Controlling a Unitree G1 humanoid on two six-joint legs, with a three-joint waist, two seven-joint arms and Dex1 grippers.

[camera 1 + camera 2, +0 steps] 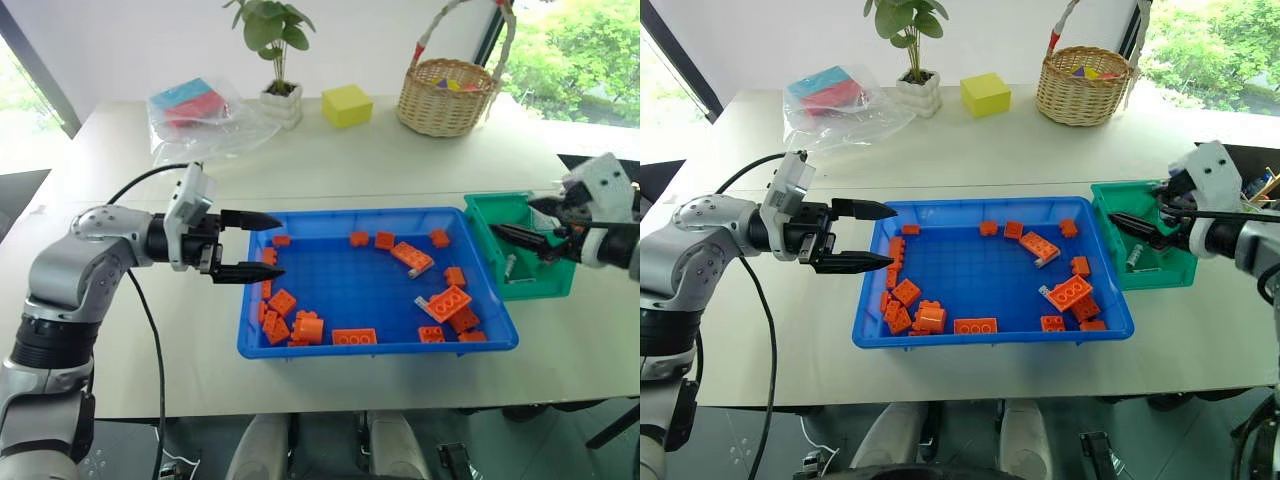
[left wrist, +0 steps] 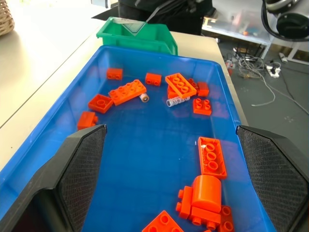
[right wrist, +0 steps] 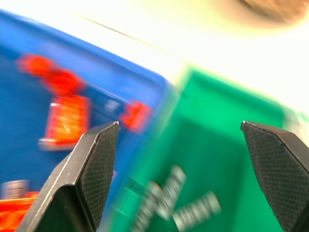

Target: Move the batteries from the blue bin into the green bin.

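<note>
Left gripper [image 1: 248, 246]: hovers over the left rim of the blue bin [image 1: 300, 349], pointing along the tray towards its right end; its two black fingers are spread wide with nothing between them.

Blue bin: wide shallow tray in the middle of the table, scattered with orange toy bricks [image 1: 286, 302], most of them along the left, far and right sides.

Batteries in the blue bin: two show in the left wrist view, a slim whitish battery [image 2: 177, 101] lying beside an orange brick with its long axis roughly across the tray, and another battery [image 2: 143, 97] poking out from under a long brick. Both lie in the right half of the tray, near the green bin.

Green bin [image 1: 541, 285]: stands against the right end of the blue bin; several batteries [image 3: 193, 209] already lie on its floor.

Right gripper [image 1: 527, 236]: held above the green bin, fingers wide apart and empty.

Deciding relation: the remaining batteries lie well apart from the left gripper, at the tray's far end from it, and much nearer the right gripper, just to its left. By my reading the right arm is the better placed, and must close across the battery's short width.
</note>
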